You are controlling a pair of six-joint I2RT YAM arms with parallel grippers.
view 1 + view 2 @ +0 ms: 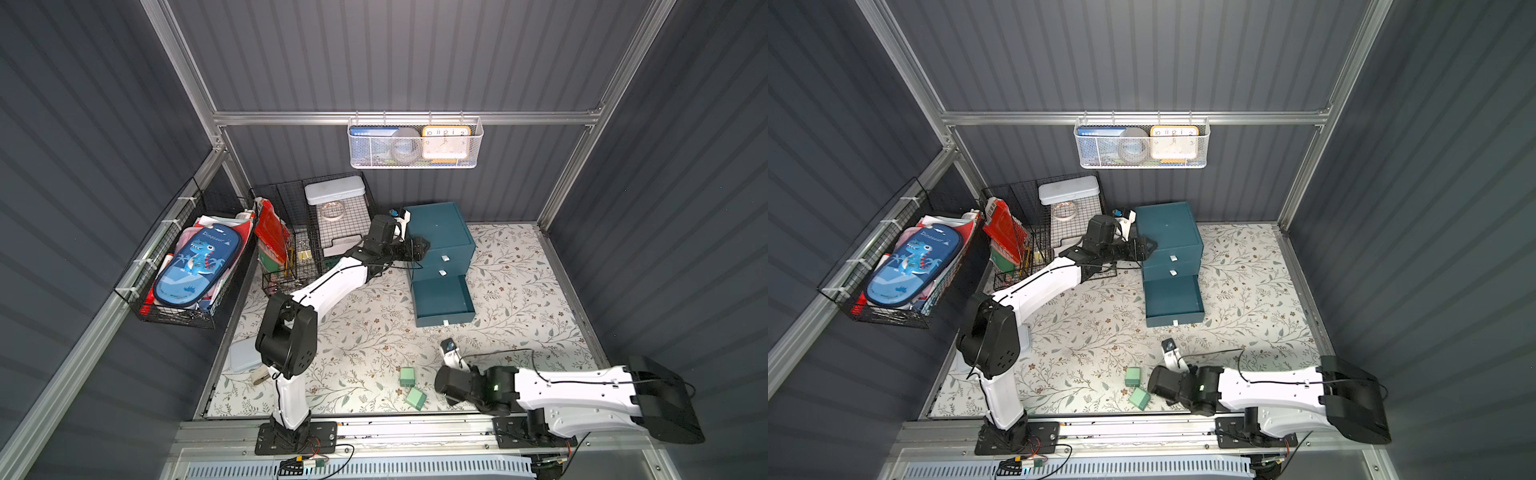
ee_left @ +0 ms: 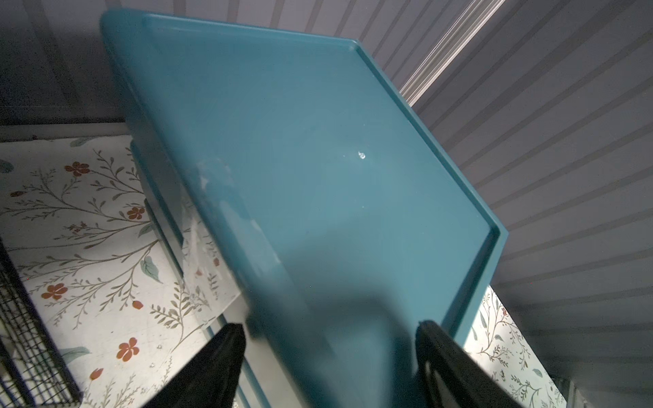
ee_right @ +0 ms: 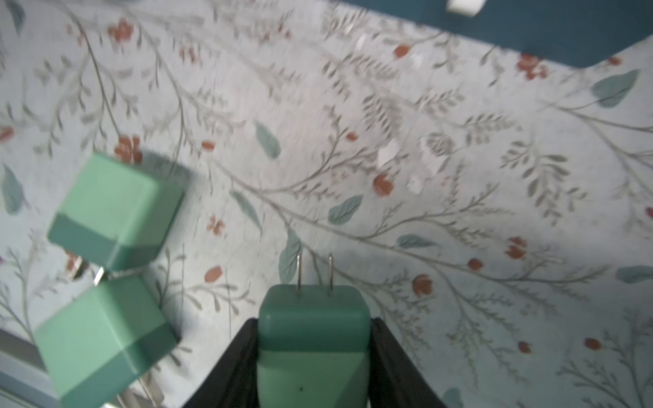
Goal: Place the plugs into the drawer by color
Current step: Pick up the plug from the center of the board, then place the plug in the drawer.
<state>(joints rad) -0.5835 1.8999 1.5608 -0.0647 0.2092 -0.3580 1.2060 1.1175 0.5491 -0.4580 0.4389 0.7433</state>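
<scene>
**mat_k:** Okay, both top views first. You're parking the left gripper (image 1: 419, 247) at the front left corner of the drawer cabinet (image 1: 440, 228), and its bottom drawer (image 1: 442, 301) is sitting pulled out with nothing showing inside. A farther plug (image 1: 407, 376) and a nearer plug (image 1: 416, 398), both green, are lying on the floral mat (image 1: 365, 332) just beside your right arm (image 1: 561, 390). That arm's jaws are hiding under the wrist there.

**yam_fan:** Left wrist view: the fingers (image 2: 226, 356) are standing spread, with the cabinet's top running between them. I can't tell if they're pressing on it. I'm guessing you're bracing the cabinet, so be leaning on it gently.

**mat_k:** Right wrist view: the right gripper (image 3: 313, 323) is pinching a third green plug (image 3: 312, 356) by its two sides, prongs (image 3: 314, 272) pointing away from the camera. The grip is looking centred.

**yam_fan:** Agreed, but you should be lifting straight up before swinging, since the two loose plugs are lying close by. Then you're aiming over the pulled-out drawer's front wall and letting go low.
</scene>
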